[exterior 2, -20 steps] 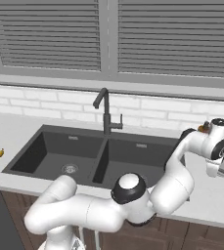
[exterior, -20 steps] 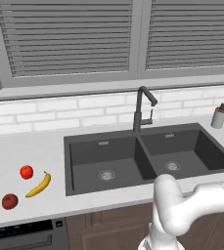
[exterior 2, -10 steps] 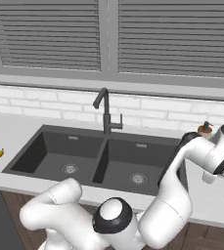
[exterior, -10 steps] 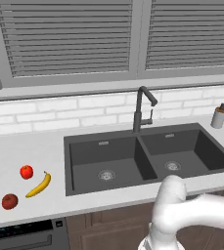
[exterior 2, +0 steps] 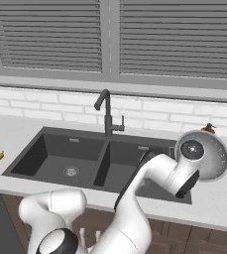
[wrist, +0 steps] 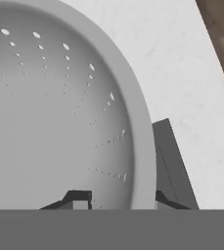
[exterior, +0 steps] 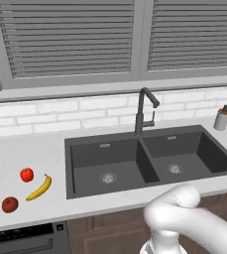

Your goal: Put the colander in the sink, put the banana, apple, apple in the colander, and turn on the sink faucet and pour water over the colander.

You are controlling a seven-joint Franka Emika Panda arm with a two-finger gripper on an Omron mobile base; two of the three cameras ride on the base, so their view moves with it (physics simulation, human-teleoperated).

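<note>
My gripper is shut on the colander's rim, with one fingertip inside the bowl and the other outside. The colander is a pale metal bowl with rows of small holes. In the right base view the colander hangs by my hand over the counter, just right of the sink. The dark double sink has the black faucet behind its divider. On the left counter lie the banana, a bright red apple and a darker apple.
A soap pump bottle stands at the back right of the sink. White counter lies under the colander, and its front edge is close by. A brick backsplash and shuttered windows rise behind the faucet.
My hand has swung left toward the sink with the colander in its grip. The colander now shows as a wide disc behind the hand. The fruit has not moved.
</note>
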